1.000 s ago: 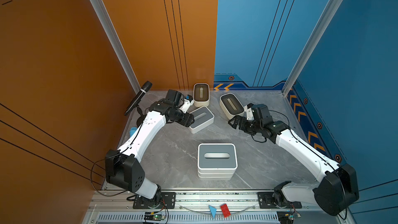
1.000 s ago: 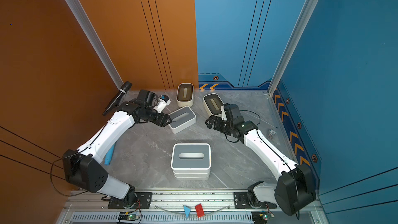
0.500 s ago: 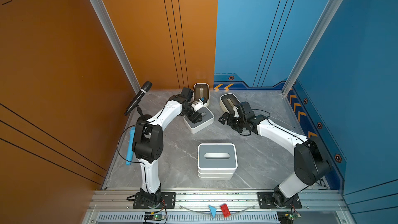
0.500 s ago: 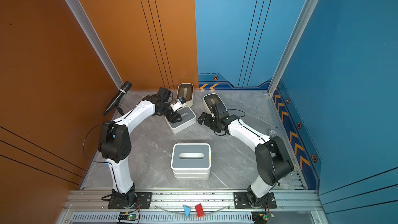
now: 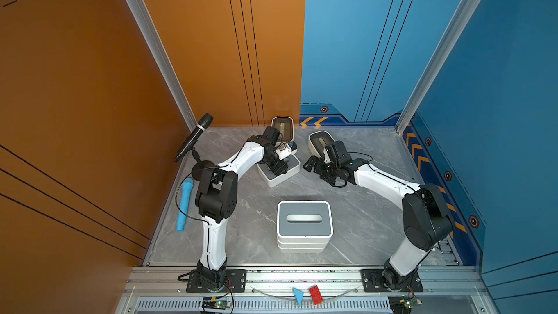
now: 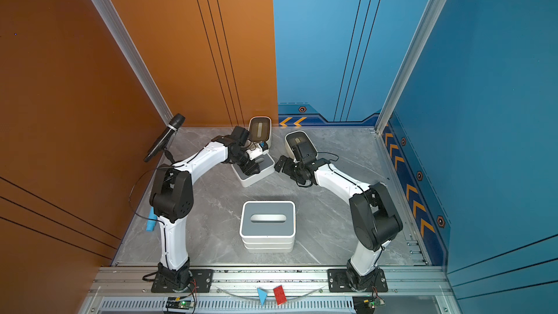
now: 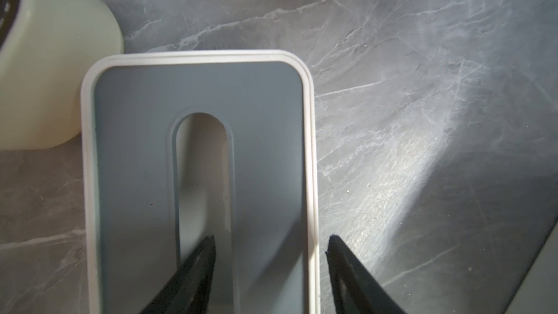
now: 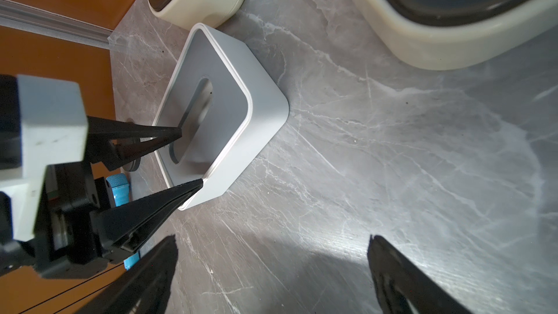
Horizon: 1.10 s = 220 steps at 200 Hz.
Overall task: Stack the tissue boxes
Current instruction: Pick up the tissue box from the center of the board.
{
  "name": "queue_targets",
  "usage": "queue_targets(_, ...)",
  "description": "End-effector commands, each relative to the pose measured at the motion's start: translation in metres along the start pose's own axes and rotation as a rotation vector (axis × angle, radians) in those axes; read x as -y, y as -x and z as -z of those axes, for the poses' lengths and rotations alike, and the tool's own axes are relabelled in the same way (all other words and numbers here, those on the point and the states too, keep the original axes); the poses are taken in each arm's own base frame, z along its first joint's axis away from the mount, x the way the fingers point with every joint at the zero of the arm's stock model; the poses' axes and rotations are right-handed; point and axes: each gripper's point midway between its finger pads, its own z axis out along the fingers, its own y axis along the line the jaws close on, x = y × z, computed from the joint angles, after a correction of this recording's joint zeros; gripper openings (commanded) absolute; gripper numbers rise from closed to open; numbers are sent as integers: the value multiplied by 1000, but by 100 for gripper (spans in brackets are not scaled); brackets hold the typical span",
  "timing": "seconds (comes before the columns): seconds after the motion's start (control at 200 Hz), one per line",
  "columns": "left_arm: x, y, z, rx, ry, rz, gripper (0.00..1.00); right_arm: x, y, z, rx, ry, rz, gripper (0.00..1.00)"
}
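Grey, marble-veined stone forms the bench (image 5: 365,225), and on it we find the tissue boxes in three places. Near the front centre stands a stack (image 5: 304,238) of white rounded-rectangular boxes, its top lid grey with a long slot. Towards the back, well apart from the stack, a lone box (image 5: 292,167), white with a grey slotted lid, sits flat on the bench. Just behind it are two cream boxes with dark brown lids, one (image 5: 283,128) against the back wall and one (image 5: 318,141) near it.

We see the left fingers (image 7: 193,276) straddling one long wall of the lone box (image 7: 136,146): one tip is down in the slot, the other just outside the rim. Narrow gaps show on both sides in the left wrist view, so we read them as spread rather than pinching. The right fingers (image 8: 401,282) are spread wide over bare bench beside the lone box and hold nothing.

A black microphone (image 5: 194,137) on a stand and a blue microphone (image 5: 184,203) lying flat occupy the bench's left edge.
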Motion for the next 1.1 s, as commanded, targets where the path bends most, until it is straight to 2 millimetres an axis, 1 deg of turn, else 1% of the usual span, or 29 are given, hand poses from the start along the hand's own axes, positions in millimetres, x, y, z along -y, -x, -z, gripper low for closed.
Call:
queue_targets(0.0, -2, 3, -2, -5, 2, -3, 61, -9, 7, 9, 15, 24, 2, 100)
queue_targets(0.185, -5, -4, -11, -24, -3, 9, 59, -11, 7, 13, 16, 27, 9, 100)
queue_targets(0.33, -3, -4, -14, -25, -14, 10, 58, -11, 6, 16, 16, 25, 14, 100)
queue_targets(0.546, -6, -8, -20, -45, -5, 18, 58, -10, 4, 14, 6, 24, 21, 100)
queue_targets(0.681, -7, -9, -21, -51, 1, 29, 62, -11, 3, 12, -1, 29, 23, 100)
queue_targets(0.801, -4, 1, -14, -13, -15, 55, 62, -10, 1, 10, -12, 32, 24, 100)
queue_targets(0.856, -5, 7, -7, 7, -12, 67, 62, -11, 1, 10, -13, 32, 26, 100)
queue_targets(0.996, -14, 19, 11, 73, 8, 125, 62, -11, -3, 9, -20, 33, 30, 100)
queue_targets(1.096, -10, 27, 24, 132, -40, 153, 63, -14, -5, 9, -25, 35, 35, 100)
